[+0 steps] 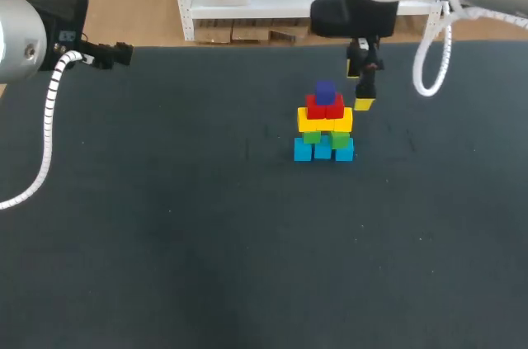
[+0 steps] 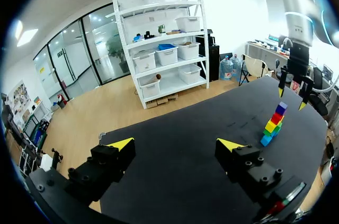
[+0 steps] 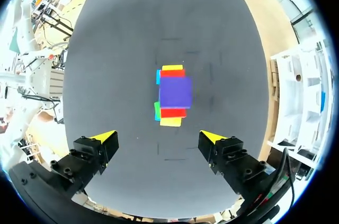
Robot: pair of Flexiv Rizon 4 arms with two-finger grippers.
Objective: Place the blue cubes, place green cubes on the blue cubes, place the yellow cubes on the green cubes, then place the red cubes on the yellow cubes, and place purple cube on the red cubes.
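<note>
Purple cube [image 1: 325,91] was seen atop the red cubes [image 1: 325,107], right of centre. The right gripper [image 1: 360,85], just upper right of them, and the left gripper [image 2: 176,144], well apart, were held spread and empty.

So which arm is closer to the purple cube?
Right. The right tool hovers open just above the purple cube; the left tool sits far off at the table's far edge.

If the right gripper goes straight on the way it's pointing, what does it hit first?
Probably the purple cube on top, just ahead of the open right gripper; depth and offset are unclear.
</note>
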